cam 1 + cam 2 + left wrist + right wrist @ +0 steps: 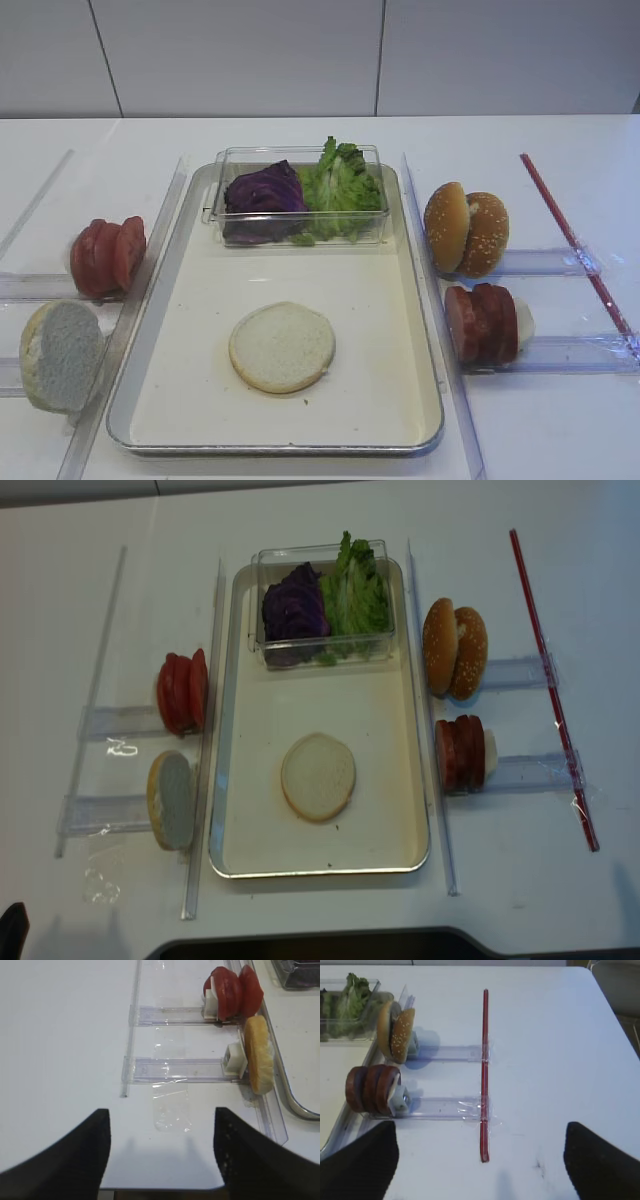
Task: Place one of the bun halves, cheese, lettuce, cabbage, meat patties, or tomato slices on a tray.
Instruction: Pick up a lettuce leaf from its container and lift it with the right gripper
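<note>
A pale bun half [282, 346] lies crumb face up on the silver tray [275, 447]. Lettuce [340, 185] and purple cabbage [264, 192] fill a clear container at the tray's far end. Left of the tray stand tomato slices [107, 256] and another pale bun half [60, 355]. On the right stand sesame bun halves [466, 229] and meat patties [482, 322]. No cheese is in view. My left gripper [161, 1160] hovers open over bare table near the front edge, short of the tomato rack. My right gripper [481, 1160] is open over the table beside the patties [372, 1088], holding nothing.
Clear plastic rails and holders [560, 352] flank the tray on both sides. A red strip [575, 245] runs along the right ends of the right-hand holders. A patch of clear tape [171, 1110] lies ahead of the left gripper. The table's front edge is just below it.
</note>
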